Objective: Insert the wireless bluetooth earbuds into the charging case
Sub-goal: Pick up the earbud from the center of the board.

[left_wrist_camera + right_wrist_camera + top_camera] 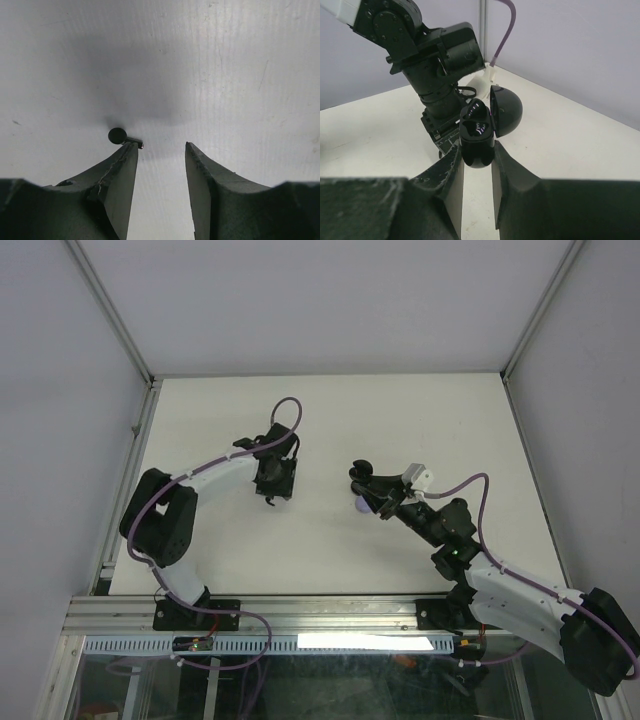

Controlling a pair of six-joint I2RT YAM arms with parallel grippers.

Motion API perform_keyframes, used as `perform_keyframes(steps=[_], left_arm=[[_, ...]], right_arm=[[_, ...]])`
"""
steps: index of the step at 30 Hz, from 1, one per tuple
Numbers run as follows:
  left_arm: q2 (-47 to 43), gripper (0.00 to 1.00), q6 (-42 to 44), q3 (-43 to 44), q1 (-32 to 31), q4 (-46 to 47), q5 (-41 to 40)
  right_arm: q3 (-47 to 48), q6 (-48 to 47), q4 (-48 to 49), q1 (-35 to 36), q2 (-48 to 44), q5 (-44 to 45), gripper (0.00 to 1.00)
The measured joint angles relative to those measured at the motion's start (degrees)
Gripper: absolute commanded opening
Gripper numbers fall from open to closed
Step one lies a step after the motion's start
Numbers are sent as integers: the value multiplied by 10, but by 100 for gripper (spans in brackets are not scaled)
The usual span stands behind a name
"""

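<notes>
Right gripper (476, 148): the claw is pinched on the lower body of the black charging case (477, 134), one finger on each flank. It holds the case clear of the white table (400, 420), roughly upright and tipped a little.

Charging case: the lid (506, 110) is swung open and stands off to the side on its hinge. The interior faces the wrist camera, dark and glossy with bright reflections. From here I cannot tell whether a bud sits in either well (the gloss hides the detail).

Left gripper (162, 145): the claw is spread, pointing down close above the table, with nothing between the fingers and bare table showing in the gap.

Earbud (119, 135): one black bud, a round head with a short stem, lies on the table outside the claw. It is at the tip of the finger (122, 175) on the left of the left wrist view. The end of its stem is right against that fingertip, though whether it truly touches is not clear.

Relative position: seen from overhead, the two grippers are near each other at mid-table, apart, the left one on the left. The left arm (427, 55) shows behind the open case in the right wrist view.
</notes>
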Motion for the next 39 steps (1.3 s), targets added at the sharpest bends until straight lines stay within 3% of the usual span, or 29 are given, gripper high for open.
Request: perform_keyframes(steps=[13, 39], left_arm=[[-61, 40, -12, -14, 44, -3, -47], [14, 28, -1, -18, 49, 7, -37]], right_arm=[[0, 0, 0, 0, 0, 0, 0], [0, 2, 0, 0, 18, -5, 0]])
